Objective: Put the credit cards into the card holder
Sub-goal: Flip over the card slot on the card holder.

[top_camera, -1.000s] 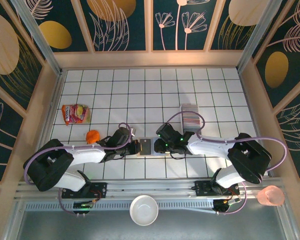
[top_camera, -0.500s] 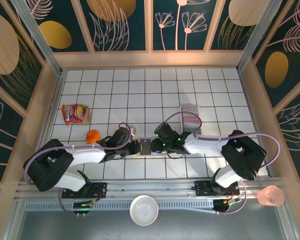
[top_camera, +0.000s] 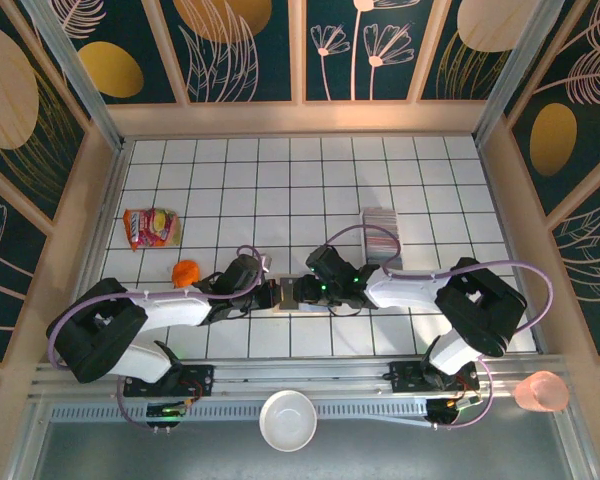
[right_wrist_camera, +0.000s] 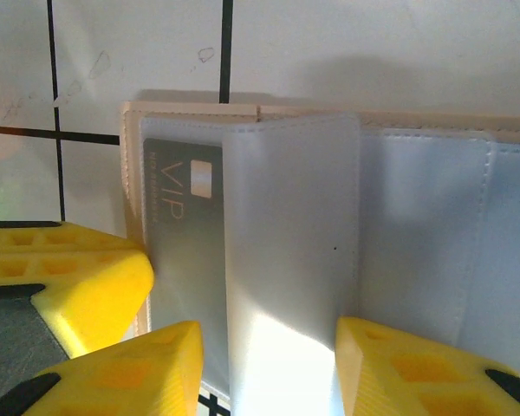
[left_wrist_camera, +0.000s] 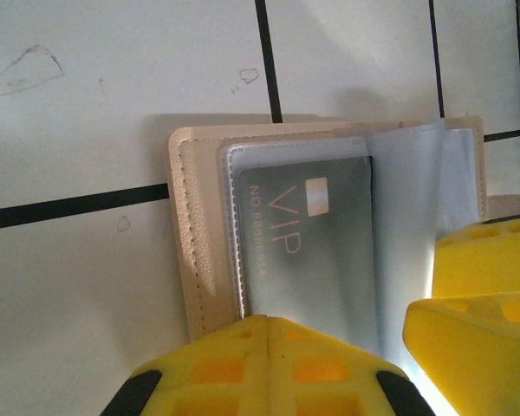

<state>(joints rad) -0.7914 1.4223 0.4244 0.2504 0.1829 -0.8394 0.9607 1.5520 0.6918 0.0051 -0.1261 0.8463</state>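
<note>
The tan card holder lies open on the tiles between both grippers. In the left wrist view its beige border frames clear sleeves, and a grey VIP card sits in one. My left gripper is shut, tips resting on the holder's near edge. My right gripper is open, its fingers straddling a raised clear sleeve page beside the VIP card. The credit cards stand in a packed row behind the right arm.
An orange-red snack packet and a small orange ball lie at the left. A white bowl sits on the front rail, and a pink cup at the lower right. Wooden walls enclose the tiled table.
My right gripper has slid left over the card holder, closing on the left gripper and covering most of the holder. The left arm has stayed put.
</note>
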